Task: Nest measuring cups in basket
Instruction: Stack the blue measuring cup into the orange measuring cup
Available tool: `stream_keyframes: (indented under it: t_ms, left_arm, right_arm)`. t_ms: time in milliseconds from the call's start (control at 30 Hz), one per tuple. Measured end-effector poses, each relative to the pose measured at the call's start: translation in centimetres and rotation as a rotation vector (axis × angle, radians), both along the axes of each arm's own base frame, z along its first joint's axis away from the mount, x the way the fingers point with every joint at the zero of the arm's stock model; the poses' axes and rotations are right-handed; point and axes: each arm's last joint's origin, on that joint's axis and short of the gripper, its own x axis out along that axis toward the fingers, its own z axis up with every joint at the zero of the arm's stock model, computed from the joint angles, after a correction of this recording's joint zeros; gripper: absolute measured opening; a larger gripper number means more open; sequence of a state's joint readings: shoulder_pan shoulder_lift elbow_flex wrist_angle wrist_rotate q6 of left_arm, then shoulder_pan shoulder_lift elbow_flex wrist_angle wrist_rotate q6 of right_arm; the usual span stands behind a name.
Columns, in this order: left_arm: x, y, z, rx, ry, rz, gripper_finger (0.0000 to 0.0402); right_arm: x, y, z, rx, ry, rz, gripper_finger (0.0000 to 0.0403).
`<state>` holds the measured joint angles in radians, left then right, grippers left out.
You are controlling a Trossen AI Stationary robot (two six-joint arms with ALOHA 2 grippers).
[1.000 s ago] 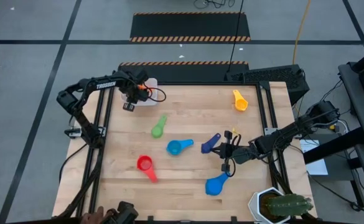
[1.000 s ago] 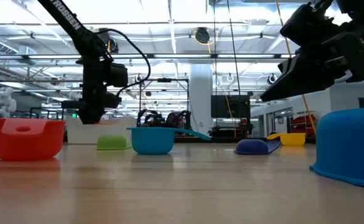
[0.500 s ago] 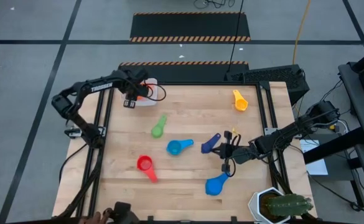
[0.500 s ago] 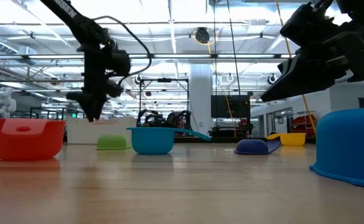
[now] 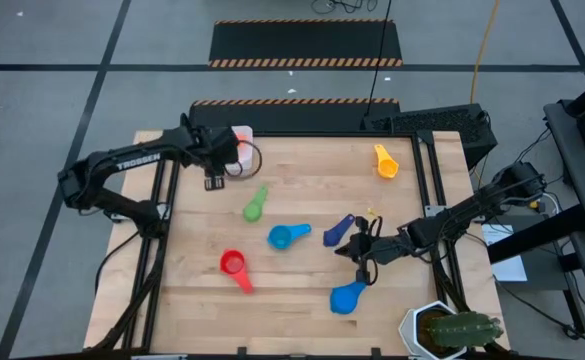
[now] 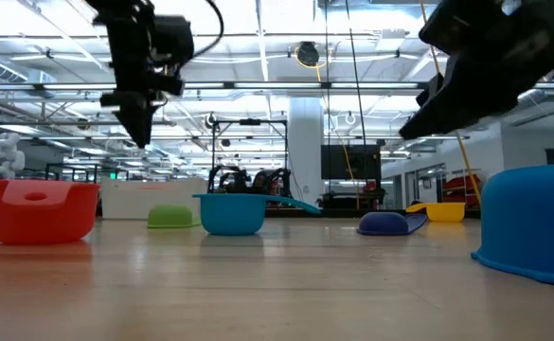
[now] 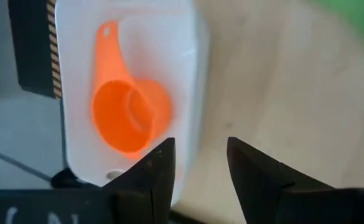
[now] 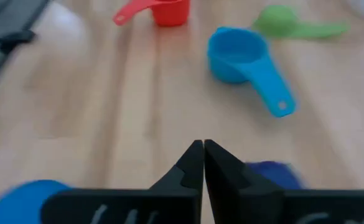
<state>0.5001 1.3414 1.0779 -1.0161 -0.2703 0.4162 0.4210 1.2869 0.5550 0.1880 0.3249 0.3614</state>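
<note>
The white basket (image 7: 132,37) stands at the table's far left corner (image 5: 242,133), with the orange cup (image 7: 129,112) lying in it. My left gripper (image 7: 200,165) hangs open and empty above the table just beside the basket (image 5: 214,180). Green (image 5: 256,205), light blue (image 5: 289,236), red (image 5: 235,266), navy (image 5: 338,231), blue (image 5: 348,297) and yellow (image 5: 384,160) cups lie scattered on the wood. My right gripper (image 8: 203,149) is shut and empty, raised over the table between the navy cup (image 8: 269,174) and the blue cup (image 8: 20,193).
A white pot with a cactus (image 5: 447,330) stands at the near right corner. Black frame rails run along the table's left (image 5: 162,230) and right (image 5: 440,230) sides. Bare wood lies along the near edge at the left (image 5: 192,320).
My left gripper has risen from the basket, rolled about its own axis and drifted a little toward the near edge; the orange cup stays in the basket. My right gripper has tipped slightly where it was.
</note>
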Motion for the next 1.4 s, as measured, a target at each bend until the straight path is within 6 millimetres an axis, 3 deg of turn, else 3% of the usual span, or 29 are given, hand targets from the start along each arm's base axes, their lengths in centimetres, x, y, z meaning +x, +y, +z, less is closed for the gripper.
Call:
stream_keyframes:
  t_ms: [200, 400, 567, 767, 1067, 1400]
  left_arm:
    - [2.5, -5.7, 0.6, -0.01, -0.128, -0.091, 0.0128]
    - [4.8, -11.9, 1.3, -0.015, -0.35, -0.166, 0.0095]
    - [5.6, -17.0, 2.3, 0.013, -0.541, -0.261, 0.008]
    - [5.6, -21.5, 3.5, -0.003, -0.736, -0.362, 0.0076]
    - [5.2, -24.2, 4.1, -0.027, -0.883, -0.406, 0.0076]
    - [5.2, -24.7, 3.6, -0.02, -0.925, -0.409, 0.0076]
  right_arm:
    - [0.1, 1.8, 2.1, 0.213, 0.219, 0.022, 0.0065]
    - [-1.1, 3.9, 3.6, 0.248, 0.346, 0.01, 0.0119]
    - [-2.3, 5.0, 3.4, 0.272, 0.417, -0.007, 0.015]
    - [-2.9, 4.5, 2.5, 0.37, 0.478, -0.319, 0.017]
    - [-3.5, 3.7, 0.4, 0.527, 0.585, -0.447, 0.0179]
    - [-4.2, 3.3, -2.4, 0.627, 0.547, -0.427, 0.0179]
